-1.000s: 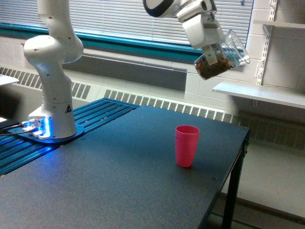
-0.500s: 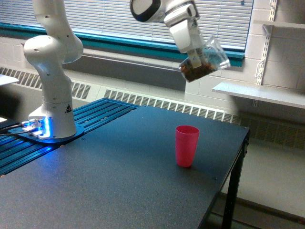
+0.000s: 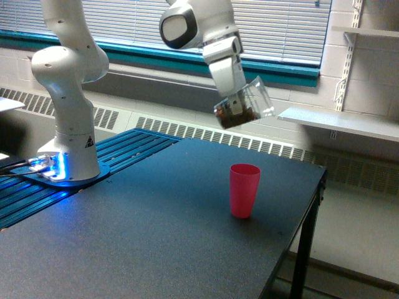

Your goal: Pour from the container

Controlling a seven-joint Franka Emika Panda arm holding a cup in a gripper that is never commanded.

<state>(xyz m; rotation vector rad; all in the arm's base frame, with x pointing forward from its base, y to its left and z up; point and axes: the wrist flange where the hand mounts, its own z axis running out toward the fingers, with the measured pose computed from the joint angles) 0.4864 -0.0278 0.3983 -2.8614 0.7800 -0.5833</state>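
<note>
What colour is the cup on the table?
Pink: the cup shows plainly in the exterior view.

A dark, speckled worktop (image 3: 156,237) fills the lower part of the frame, carried on a black leg (image 3: 302,261) at the lower right. A blue ribbed panel (image 3: 118,156) is seen along its left edge, lit by a blue glow at the far left. Across the top, a window with white blinds (image 3: 124,22) is set above a teal sill (image 3: 143,56). Below it runs a white vented heater (image 3: 206,134). White shelves (image 3: 349,121) are fixed to a painted block wall (image 3: 374,68) at the right.
</note>
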